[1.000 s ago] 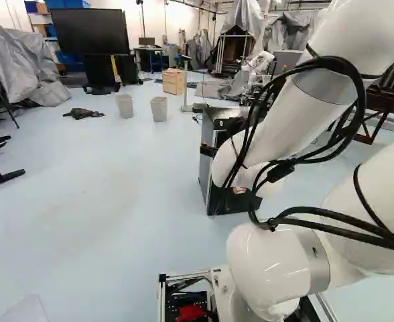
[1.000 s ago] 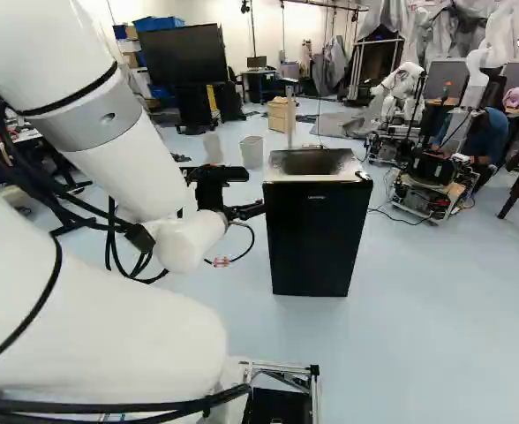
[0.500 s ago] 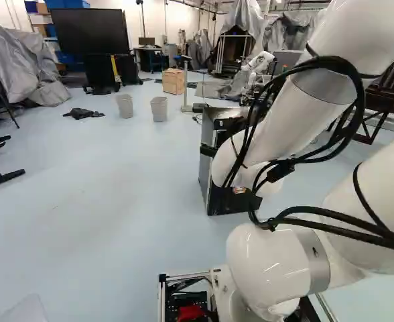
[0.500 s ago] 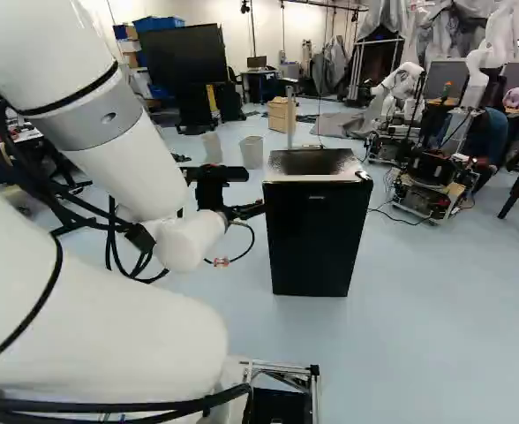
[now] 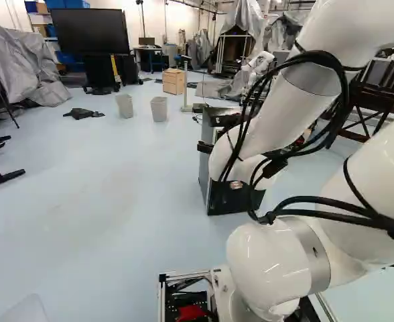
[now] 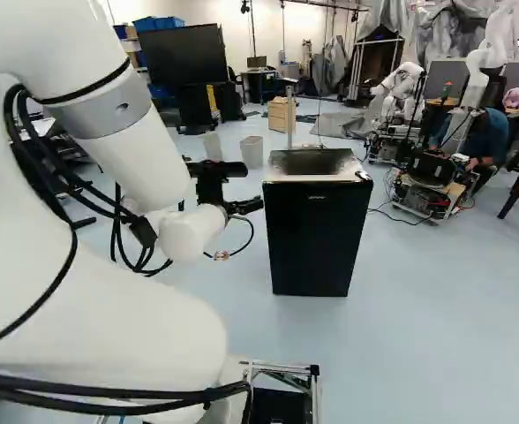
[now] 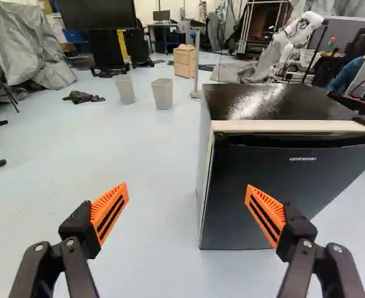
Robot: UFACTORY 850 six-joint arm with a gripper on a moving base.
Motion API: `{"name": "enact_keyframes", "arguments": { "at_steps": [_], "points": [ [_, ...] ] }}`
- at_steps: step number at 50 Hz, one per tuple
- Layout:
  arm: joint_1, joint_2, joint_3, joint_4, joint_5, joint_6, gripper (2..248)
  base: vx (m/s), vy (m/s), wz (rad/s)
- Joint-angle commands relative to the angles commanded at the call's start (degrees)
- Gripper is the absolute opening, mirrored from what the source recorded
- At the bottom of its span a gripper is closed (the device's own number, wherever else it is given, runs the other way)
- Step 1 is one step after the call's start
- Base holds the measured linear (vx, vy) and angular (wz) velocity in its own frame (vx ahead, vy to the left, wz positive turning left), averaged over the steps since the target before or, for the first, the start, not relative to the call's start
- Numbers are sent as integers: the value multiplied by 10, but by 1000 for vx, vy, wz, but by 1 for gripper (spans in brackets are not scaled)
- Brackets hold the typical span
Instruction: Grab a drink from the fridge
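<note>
Fridge [image 6: 317,243]: squat black box, upright on pale floor [image 6: 427,309], door [image 7: 322,177] closed. Top dark, glossy; pale strip along front edge, small light lettering high on door, side grey. Sits right of middle in right base view, partly behind arm [image 5: 271,121] in left. Gripper [image 6: 243,208] spread wide, fridge ahead, off to one side.
</note>
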Motion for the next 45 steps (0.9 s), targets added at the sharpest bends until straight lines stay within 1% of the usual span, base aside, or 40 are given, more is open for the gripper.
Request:
{"name": "enact_keyframes", "arguments": {
  "at_steps": [6, 13, 45],
  "points": [
    [8, -20, -18, 14, 0, 0, 247, 0, 0, 0],
    [17, -42, -38, 39, 0, 0, 247, 0, 0, 0],
    [70, -120, -115, 183, 0, 0, 247, 0, 0, 0]
  ]
}}
